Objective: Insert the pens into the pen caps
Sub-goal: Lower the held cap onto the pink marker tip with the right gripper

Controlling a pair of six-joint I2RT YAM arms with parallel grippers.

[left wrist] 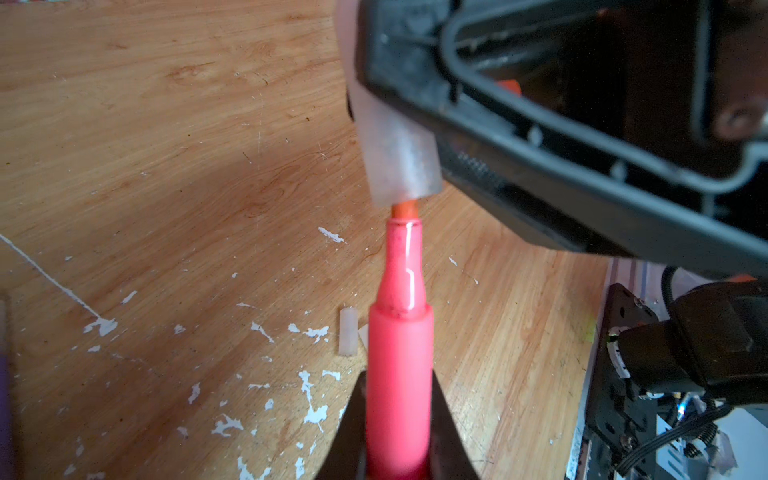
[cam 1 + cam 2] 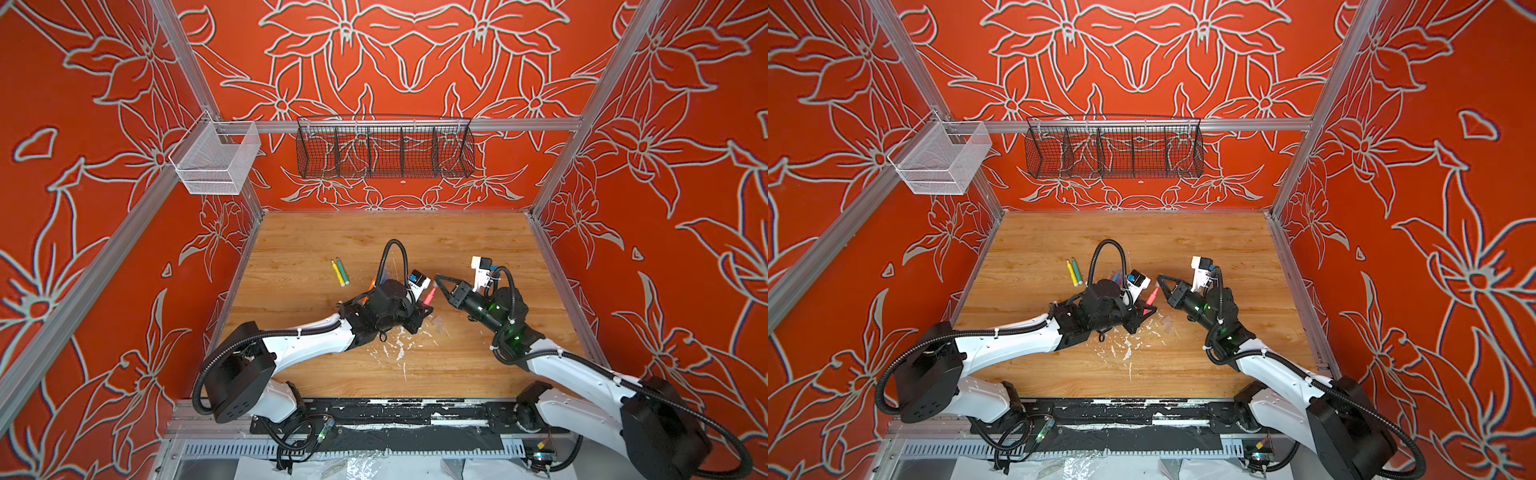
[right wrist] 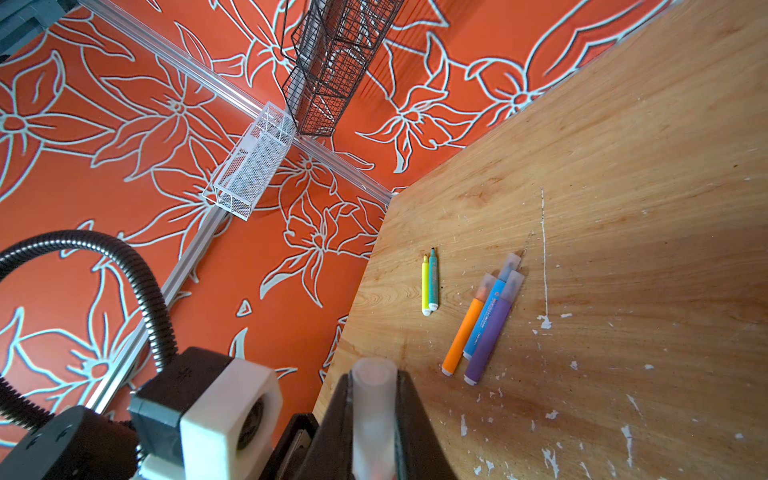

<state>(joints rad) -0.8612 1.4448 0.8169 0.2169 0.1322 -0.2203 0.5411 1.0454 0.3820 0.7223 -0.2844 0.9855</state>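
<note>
My left gripper (image 1: pixel 399 415) is shut on the barrel of a pink-red pen (image 1: pixel 399 353), tip pointing away. My right gripper (image 3: pixel 374 376) is shut on a clear pen cap (image 3: pixel 372 399). In the left wrist view that pen cap (image 1: pixel 399 166) sits right at the pen's orange nib, which just enters its mouth. In both top views the grippers meet mid-table, left gripper (image 2: pixel 424 309), pen (image 2: pixel 429 295), right gripper (image 2: pixel 437 277). Yellow pen (image 3: pixel 425 286) and green pen (image 3: pixel 433 280) lie uncapped side by side. Orange (image 3: pixel 463 332), blue (image 3: pixel 486 316) and purple (image 3: pixel 490 336) pens lie together, capped. A loose cap (image 1: pixel 348 332) lies on the table.
A black wire basket (image 2: pixel 384 149) hangs on the back wall and a white mesh basket (image 2: pixel 216 160) on the left rail. White paint flecks (image 2: pixel 395 349) mark the wooden table near the front. Aluminium frame rails border the table on both sides.
</note>
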